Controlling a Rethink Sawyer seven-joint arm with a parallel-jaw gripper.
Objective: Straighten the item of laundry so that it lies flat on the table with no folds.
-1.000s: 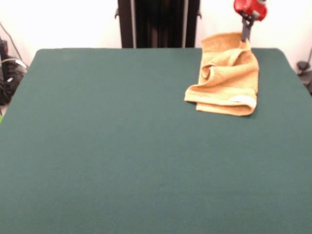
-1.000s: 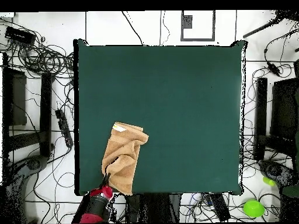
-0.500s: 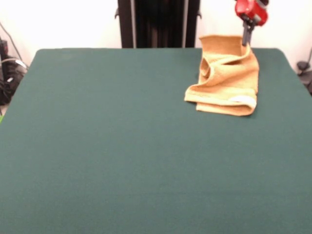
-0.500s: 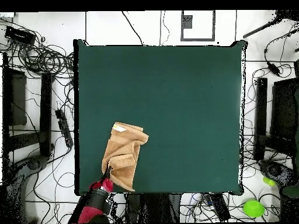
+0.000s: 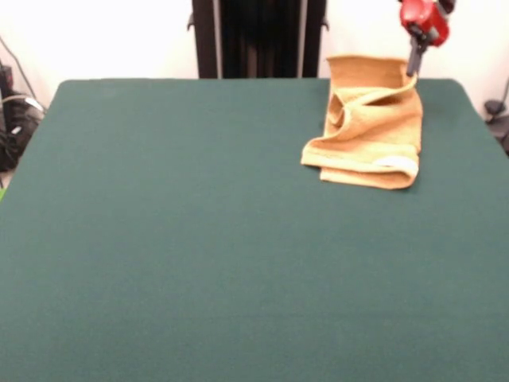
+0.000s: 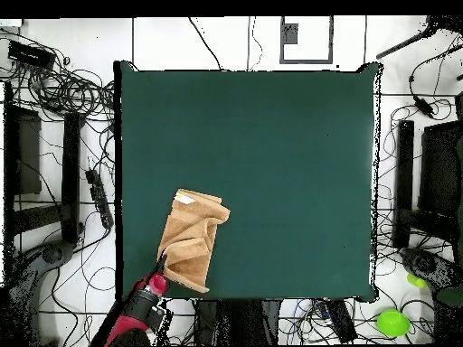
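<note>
One white label (image 5: 395, 164), too small for you to read, marks the folded towel (image 5: 370, 123) at the table (image 5: 199, 239) corner; gripper (image 5: 413, 65) touches its edge, grip unclear.

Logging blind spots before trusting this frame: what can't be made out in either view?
- Claw: whether open or shut, too small and dark in the front view; in the overhead view the fingers show past the red wrist, but too small to tell.
- Towel: layers under the top fold, hidden by the fold itself in both views.
- White label: any print, too small.
- Arm: cut off by the front view's top edge.
</note>
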